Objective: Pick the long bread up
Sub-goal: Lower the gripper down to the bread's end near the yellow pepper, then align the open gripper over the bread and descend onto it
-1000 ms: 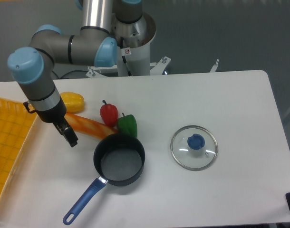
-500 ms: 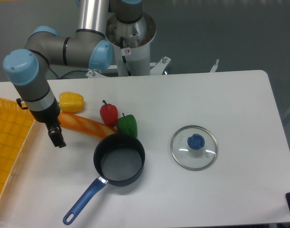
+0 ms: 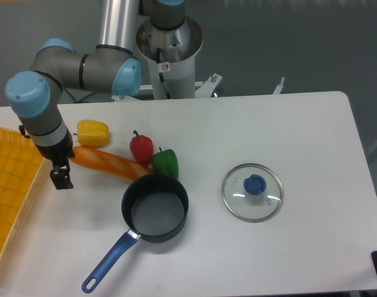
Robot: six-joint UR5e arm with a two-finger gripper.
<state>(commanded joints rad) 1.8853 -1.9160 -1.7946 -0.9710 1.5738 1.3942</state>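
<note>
End effector [image 3: 60, 179] shifted left, past long bread [image 3: 108, 162] end (bread unmoved)

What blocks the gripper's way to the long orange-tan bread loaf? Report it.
Nothing visible does. The black two-finger gripper hangs just off the left end of the long glossy orange-tan bread loaf, with only bare white table between. The red pepper, green pepper and dark saucepan crowd its far right end.

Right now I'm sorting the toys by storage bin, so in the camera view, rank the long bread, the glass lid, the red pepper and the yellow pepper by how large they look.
Largest to smallest:
1. long bread, longest by far
2. glass lid
3. yellow pepper and red pepper: too alike to rank.
</note>
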